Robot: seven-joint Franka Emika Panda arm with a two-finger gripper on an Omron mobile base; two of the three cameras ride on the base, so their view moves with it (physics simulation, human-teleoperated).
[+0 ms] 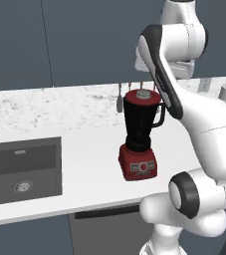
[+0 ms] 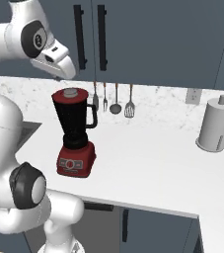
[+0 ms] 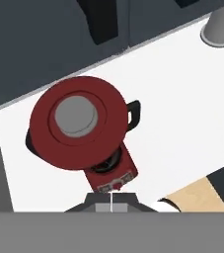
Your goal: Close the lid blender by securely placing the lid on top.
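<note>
The blender (image 1: pixel 140 134) stands on the white counter, a dark jar with a side handle on a red base (image 2: pixel 75 159) with buttons. The red lid (image 1: pixel 143 94) with its grey knob lies flat on the jar's rim (image 2: pixel 72 94). In the hand view I look straight down on the lid (image 3: pixel 76 118), which covers the jar, with the red base (image 3: pixel 114 179) peeking out below. My gripper (image 3: pixel 111 205) hangs above the blender, apart from it, its fingertips together with nothing between them. The white hand (image 2: pixel 64 66) hovers just above and left of the lid.
A sink (image 1: pixel 22 169) is set into the counter to the left. Several utensils (image 2: pixel 116 101) hang on the back wall behind the blender. A white paper-towel roll (image 2: pixel 214 126) stands at the right. Dark cabinets hang above the counter.
</note>
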